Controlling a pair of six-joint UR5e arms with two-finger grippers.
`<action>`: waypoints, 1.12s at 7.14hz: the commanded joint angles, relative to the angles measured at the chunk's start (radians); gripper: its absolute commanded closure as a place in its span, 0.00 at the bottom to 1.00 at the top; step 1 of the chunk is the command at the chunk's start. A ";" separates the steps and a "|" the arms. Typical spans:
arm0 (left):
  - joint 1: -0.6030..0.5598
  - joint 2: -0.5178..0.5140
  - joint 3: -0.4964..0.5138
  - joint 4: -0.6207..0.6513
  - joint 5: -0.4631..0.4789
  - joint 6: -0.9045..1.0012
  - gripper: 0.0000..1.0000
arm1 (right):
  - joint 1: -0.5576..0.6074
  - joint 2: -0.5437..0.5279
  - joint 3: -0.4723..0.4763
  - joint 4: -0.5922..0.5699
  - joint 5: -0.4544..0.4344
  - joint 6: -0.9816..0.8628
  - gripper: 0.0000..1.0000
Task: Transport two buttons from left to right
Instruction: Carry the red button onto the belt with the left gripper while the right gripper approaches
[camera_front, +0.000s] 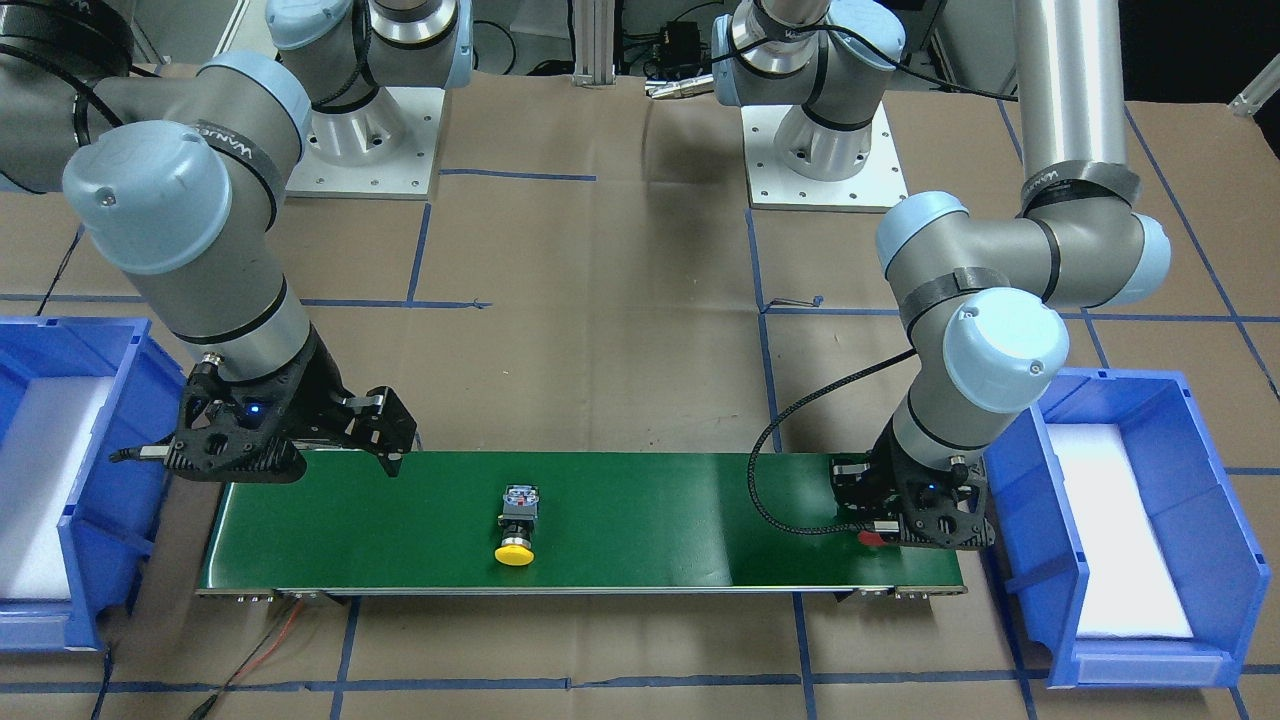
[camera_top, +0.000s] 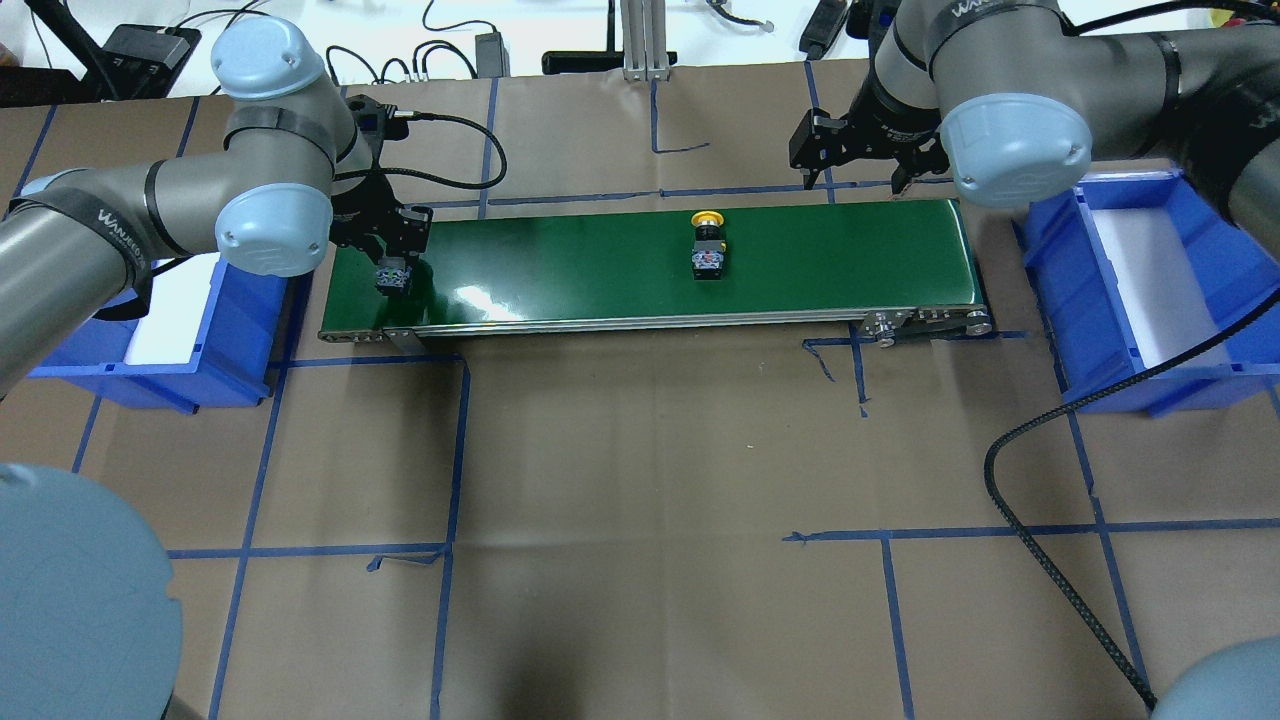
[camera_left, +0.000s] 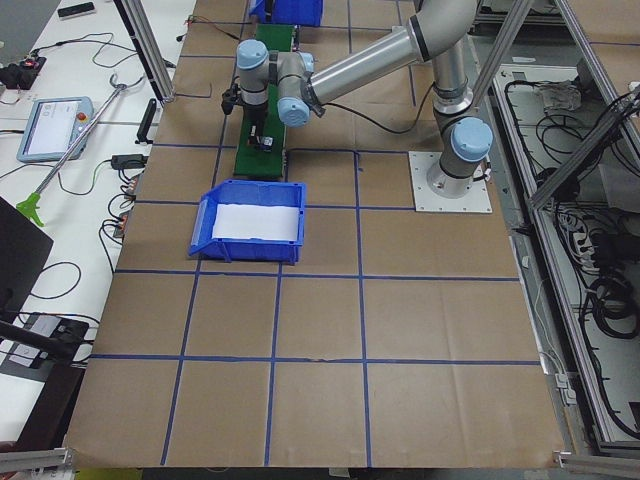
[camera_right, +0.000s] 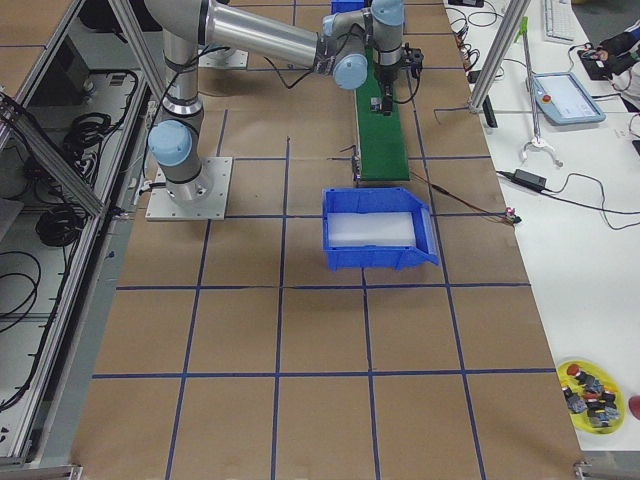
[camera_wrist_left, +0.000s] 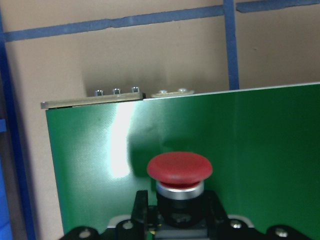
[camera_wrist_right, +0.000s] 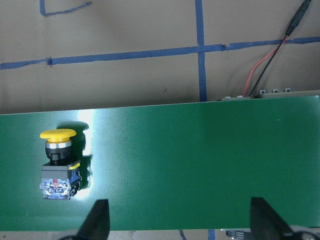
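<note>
The yellow-capped button (camera_front: 518, 525) lies on its side in the middle of the green conveyor belt (camera_front: 650, 520), cap toward the far edge in the overhead view (camera_top: 708, 245). It also shows in the right wrist view (camera_wrist_right: 58, 160). My left gripper (camera_top: 390, 268) is low over the belt's left end, shut on the red-capped button (camera_wrist_left: 180, 167), whose red cap peeks out in the front view (camera_front: 870, 538). My right gripper (camera_top: 852, 185) is open and empty, above the far edge of the belt's right end, with the yellow button to its left.
A blue bin (camera_top: 200, 320) with white foam stands beside the belt's left end. A second blue bin (camera_top: 1140, 280) stands beside the right end. A black cable (camera_top: 1060, 560) crosses the paper-covered table. A yellow dish of spare buttons (camera_right: 592, 392) lies on a side table.
</note>
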 joint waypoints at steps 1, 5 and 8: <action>0.000 0.000 -0.002 0.001 -0.003 -0.013 0.79 | 0.001 0.022 0.001 -0.009 0.000 0.052 0.00; 0.006 0.024 0.080 -0.092 -0.001 -0.013 0.00 | 0.002 0.081 -0.002 -0.128 -0.003 0.054 0.00; -0.002 0.114 0.266 -0.498 0.002 -0.029 0.00 | 0.002 0.132 -0.017 -0.132 0.000 0.059 0.00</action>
